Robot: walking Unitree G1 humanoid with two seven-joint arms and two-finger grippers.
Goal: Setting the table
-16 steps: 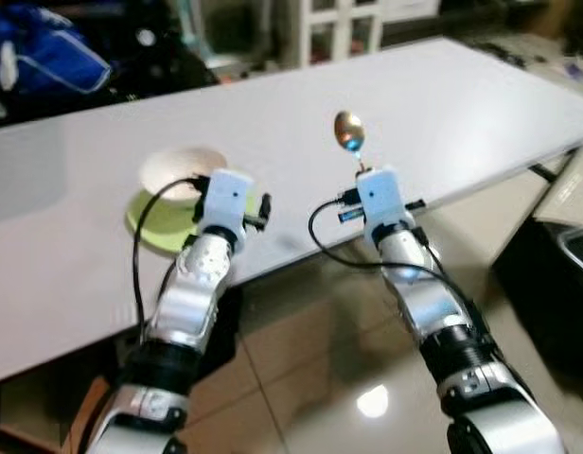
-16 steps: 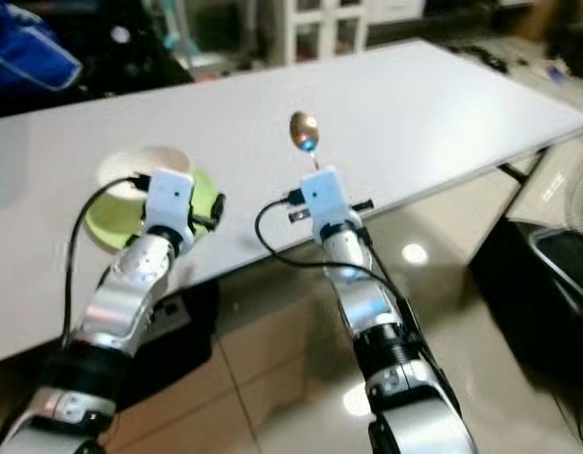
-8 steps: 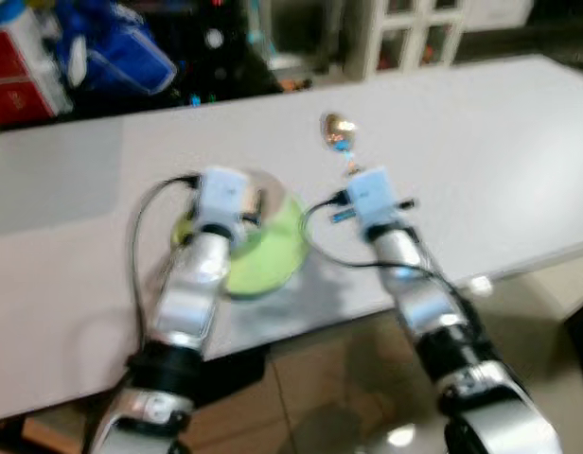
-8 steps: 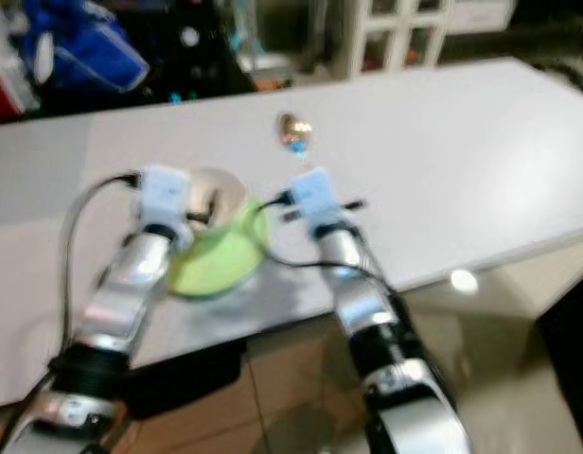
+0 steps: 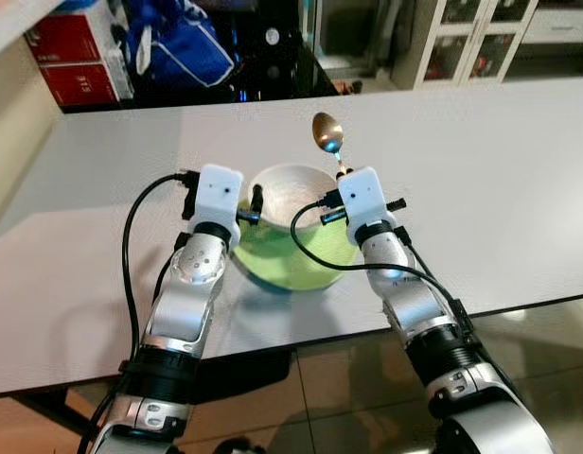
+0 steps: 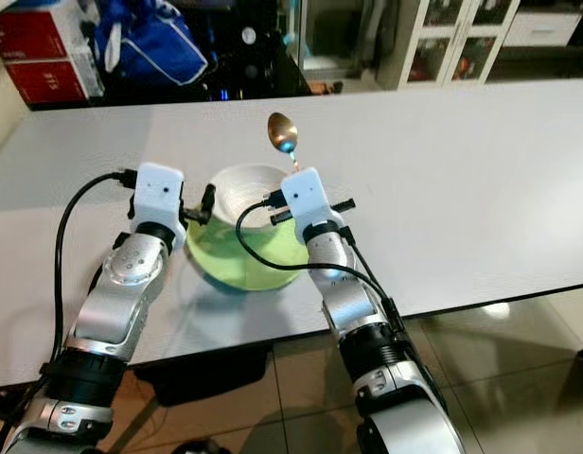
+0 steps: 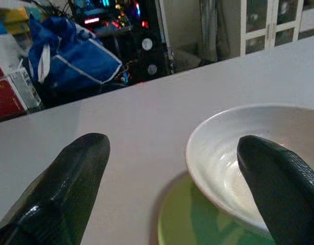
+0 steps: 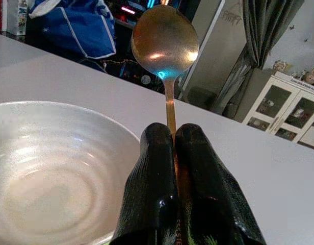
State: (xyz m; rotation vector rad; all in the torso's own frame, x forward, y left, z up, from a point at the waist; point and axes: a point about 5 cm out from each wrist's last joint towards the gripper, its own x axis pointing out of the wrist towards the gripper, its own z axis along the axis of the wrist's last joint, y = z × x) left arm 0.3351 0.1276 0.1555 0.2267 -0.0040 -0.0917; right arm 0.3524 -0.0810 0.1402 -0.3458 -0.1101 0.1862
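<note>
View swung since second ago; bowl and green plate now sit between both arms on table. Right gripper still pinched tight on spoon, held level beside bowl. Left gripper fingers spread wide, bowl rim between them.

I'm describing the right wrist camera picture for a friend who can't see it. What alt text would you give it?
Two black fingers of the right gripper are pinched shut on the thin handle of a golden spoon, held out level, its bowl at the far end. Beside it, a white bowl sits on a pale table.
</note>
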